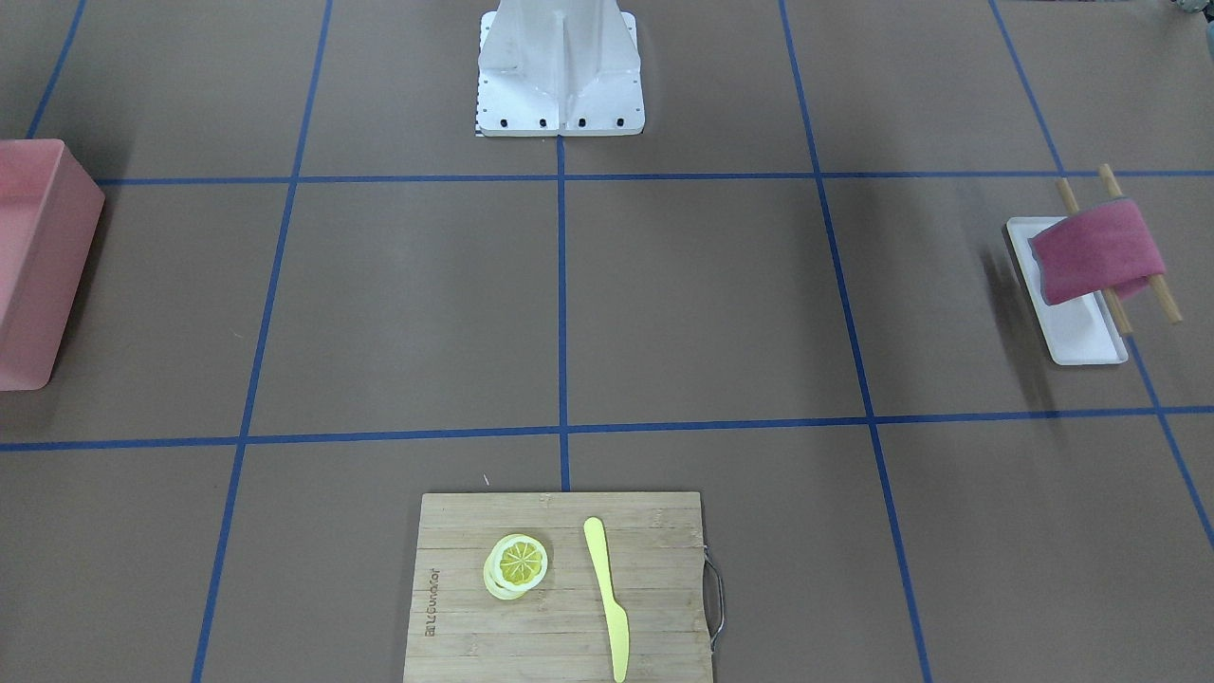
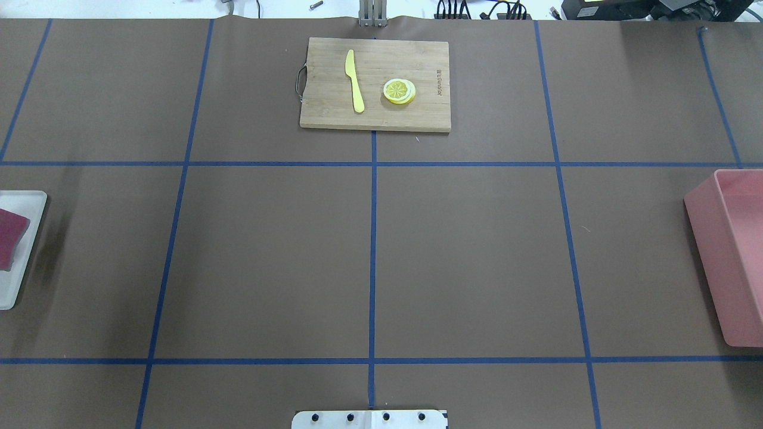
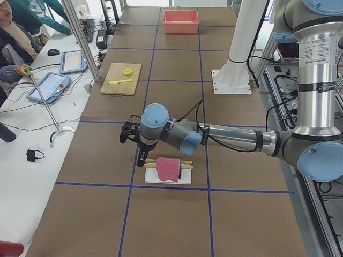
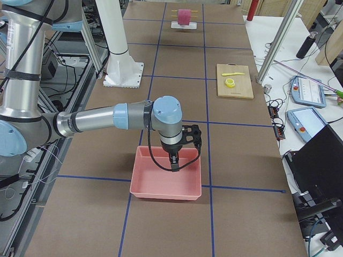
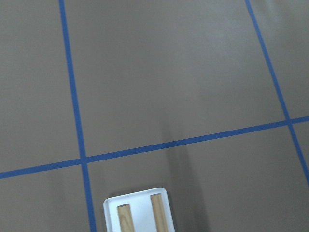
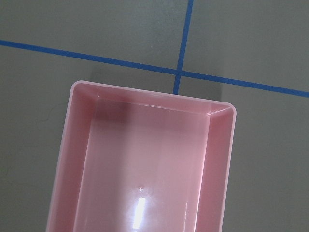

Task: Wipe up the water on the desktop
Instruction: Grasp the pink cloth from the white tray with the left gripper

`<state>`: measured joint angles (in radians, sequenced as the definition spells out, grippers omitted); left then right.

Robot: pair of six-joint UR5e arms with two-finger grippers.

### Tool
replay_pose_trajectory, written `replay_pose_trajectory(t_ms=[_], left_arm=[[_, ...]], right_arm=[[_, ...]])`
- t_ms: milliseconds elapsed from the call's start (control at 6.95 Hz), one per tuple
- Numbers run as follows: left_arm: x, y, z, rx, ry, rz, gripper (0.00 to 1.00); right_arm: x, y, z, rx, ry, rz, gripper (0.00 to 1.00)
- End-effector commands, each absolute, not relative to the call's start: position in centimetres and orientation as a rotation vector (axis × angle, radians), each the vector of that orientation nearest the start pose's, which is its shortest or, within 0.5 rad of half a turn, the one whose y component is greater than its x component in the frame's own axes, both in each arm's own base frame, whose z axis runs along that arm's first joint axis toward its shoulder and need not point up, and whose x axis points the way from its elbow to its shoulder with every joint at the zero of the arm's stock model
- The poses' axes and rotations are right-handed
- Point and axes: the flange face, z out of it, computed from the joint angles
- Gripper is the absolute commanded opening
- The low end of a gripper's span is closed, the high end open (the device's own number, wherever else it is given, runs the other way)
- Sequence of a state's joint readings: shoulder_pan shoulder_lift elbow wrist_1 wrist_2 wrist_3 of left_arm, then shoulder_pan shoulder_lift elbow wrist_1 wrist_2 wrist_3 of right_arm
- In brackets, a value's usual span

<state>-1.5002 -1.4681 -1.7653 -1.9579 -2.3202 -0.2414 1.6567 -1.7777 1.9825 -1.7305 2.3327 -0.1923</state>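
1. Starting with the front-facing cam: the magenta cloth (image 1: 1095,249) is draped across two wooden sticks (image 1: 1162,296) on a white tray (image 1: 1081,341), way out at the robot's left end of the desktop (image 1: 702,304). The pink bin (image 1: 38,256) is at the opposite end. Honestly can't spot any water on the brown surface.
2. Overhead: same layout, with the cloth at the left edge. The bamboo cutting board (image 2: 374,83) is mid-table on the far side. No arm is in frame.
3. Left side cam: the left gripper (image 3: 140,158) hovers just beside the tray, off the sticks' operator-side ends. The cloth lies back toward the robot along the sticks' long axis. Can't tell how the jaws stand from here.
4. Right side cam: the right gripper (image 4: 174,163) hangs over the pink bin, well apart from the cloth. Can't tell the jaw state here either.
5. Left wrist cam: only the tray's end and the stick tips show at the bottom edge, no cloth.
6. Right wrist cam: just the bin's inside. So the left arm looks like the obvious pick for the cloth.
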Motion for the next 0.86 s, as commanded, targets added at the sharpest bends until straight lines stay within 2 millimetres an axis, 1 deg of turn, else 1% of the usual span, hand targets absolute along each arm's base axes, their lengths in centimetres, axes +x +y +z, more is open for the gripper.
replay_pose_trajectory(t_ms=[0,144,288,432,575,719], left_arm=[[-3.9,-41.6,60.5,0.300,0.753,-0.014,0.98],[-3.6,-40.4,61.0,0.312,0.759,-0.002,0.98],[-3.6,-38.1,62.1,0.300,0.793,0.003,0.98],[-3.6,-37.2,63.5,0.280,0.795,-0.008,0.98],[-3.6,-37.6,64.4,0.272,0.791,-0.010,0.98],[-3.6,-38.1,64.6,0.270,0.789,-0.011,0.98]], right_arm=[[9.8,-38.3,57.5,0.163,-0.747,-0.129,1.00],[9.8,-38.0,57.9,0.155,-0.742,-0.127,1.00],[9.8,-38.0,57.8,0.157,-0.746,-0.128,1.00],[9.6,-38.0,58.0,0.148,-0.746,-0.129,1.00],[9.5,-38.0,58.0,0.149,-0.746,-0.130,1.00],[9.1,-38.2,57.9,0.146,-0.749,-0.141,1.00]])
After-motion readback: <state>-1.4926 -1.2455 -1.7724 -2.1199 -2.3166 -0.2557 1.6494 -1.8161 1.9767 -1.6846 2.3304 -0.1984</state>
